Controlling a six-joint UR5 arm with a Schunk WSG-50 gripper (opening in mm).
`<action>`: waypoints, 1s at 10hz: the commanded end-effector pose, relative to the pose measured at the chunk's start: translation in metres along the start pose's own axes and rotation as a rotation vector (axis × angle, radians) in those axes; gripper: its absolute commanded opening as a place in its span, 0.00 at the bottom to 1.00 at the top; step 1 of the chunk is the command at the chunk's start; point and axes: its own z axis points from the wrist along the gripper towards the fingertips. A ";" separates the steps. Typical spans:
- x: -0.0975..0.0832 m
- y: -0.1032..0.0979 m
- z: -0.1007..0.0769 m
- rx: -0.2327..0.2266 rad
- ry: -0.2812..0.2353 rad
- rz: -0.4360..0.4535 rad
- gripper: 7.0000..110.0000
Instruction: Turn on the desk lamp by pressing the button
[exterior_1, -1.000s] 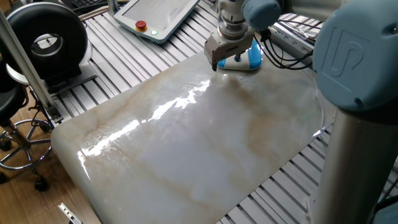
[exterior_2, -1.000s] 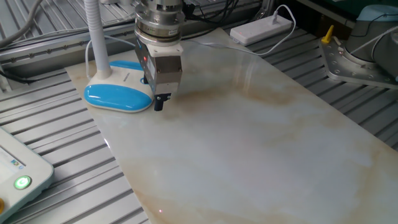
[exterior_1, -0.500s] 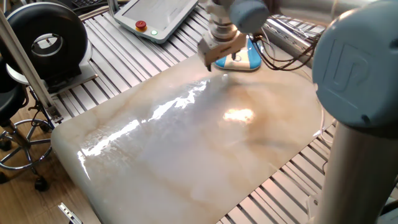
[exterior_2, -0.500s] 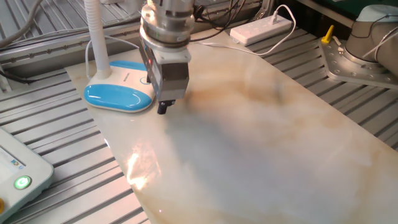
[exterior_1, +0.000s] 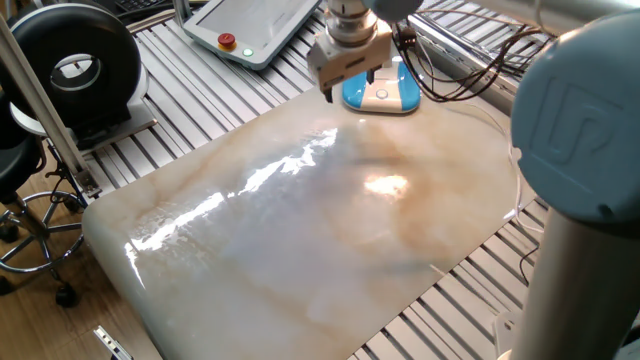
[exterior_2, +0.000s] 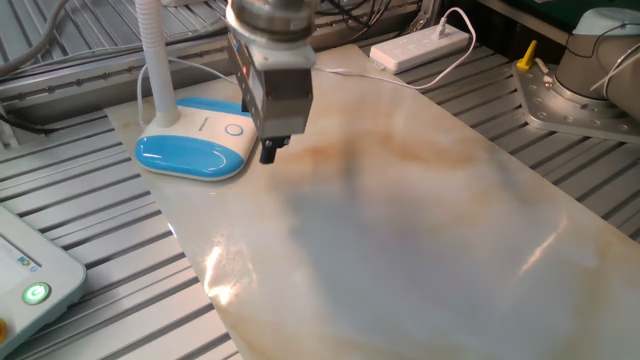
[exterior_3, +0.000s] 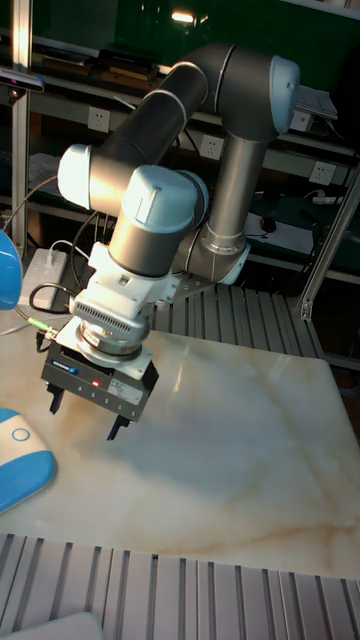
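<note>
The gripper (exterior_3: 86, 417) — fingers spread apart, holding nothing — hangs beside the desk lamp (exterior_2: 194, 150), above open marble slab (exterior_2: 420, 240).

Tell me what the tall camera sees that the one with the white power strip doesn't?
Only the tall fixed view shows the whole grey arm curling down, the shelves behind it, and both fingers spread apart. Only the other fixed view shows the white power strip, the lamp's white neck, and a green light at the bottom left. Both show the gripper hanging over the marble table beside the blue desk lamp, not touching it.
</note>
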 end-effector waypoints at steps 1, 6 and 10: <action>0.006 0.014 -0.014 -0.059 0.016 0.034 0.79; -0.002 0.034 -0.016 -0.129 -0.027 -0.127 0.79; 0.007 0.072 -0.036 -0.232 -0.071 -0.310 0.79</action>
